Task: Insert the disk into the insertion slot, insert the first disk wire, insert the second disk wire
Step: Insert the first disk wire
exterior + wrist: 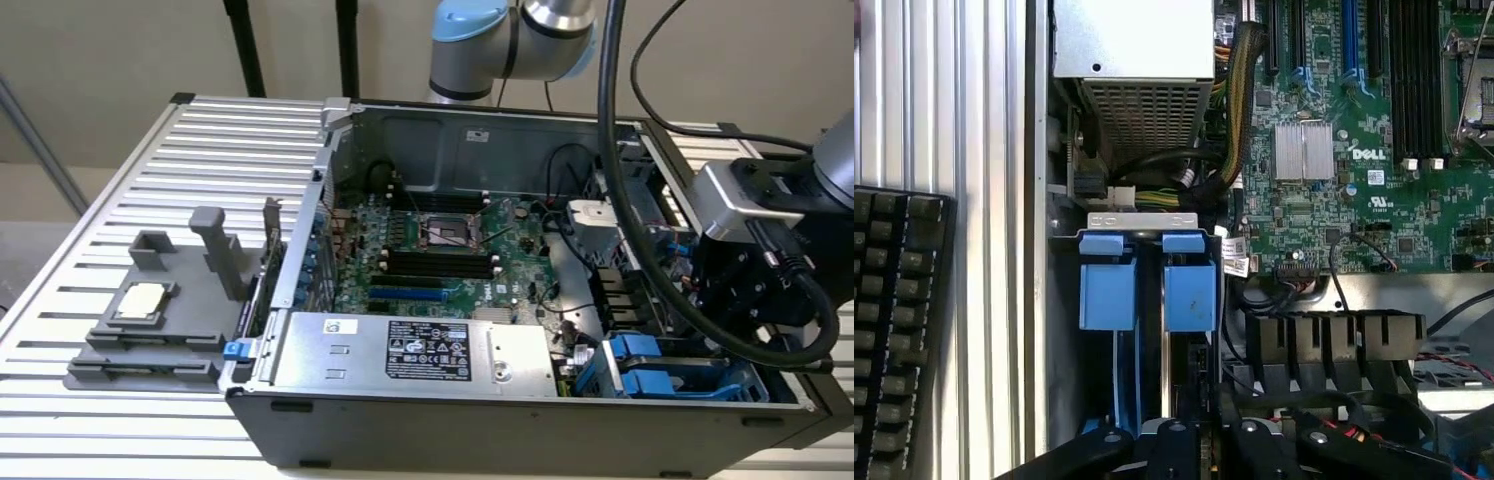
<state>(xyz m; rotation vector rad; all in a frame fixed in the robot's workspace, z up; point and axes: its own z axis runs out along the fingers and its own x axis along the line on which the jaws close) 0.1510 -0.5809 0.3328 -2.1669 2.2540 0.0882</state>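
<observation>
Wrist view: the disk (1189, 295) shows as a blue carrier tab, standing on edge in the insertion slot (1142, 222) just ahead of the pincer (1199, 445).
Neighbour: a second blue tab (1107, 290) sits just beside the disk in the same bay.
Pincer: pressed together, low over the bay; I cannot tell whether it pinches anything.
Wires: a black plug (1092, 185) and a white plug (1120, 196) lie beyond the slot, farther from the pincer. As far as shows, neither is joined to the disk.
Progress: the disk step looks done, judging by the carrier sunk between the rails; a wire step appears under way or done.
Surroundings: the power supply (1134, 40) lies past the plugs and the motherboard (1334, 150) off to one side of the pincer. On the other side, a keyboard (894, 320) rests on the table (974, 100).
</observation>
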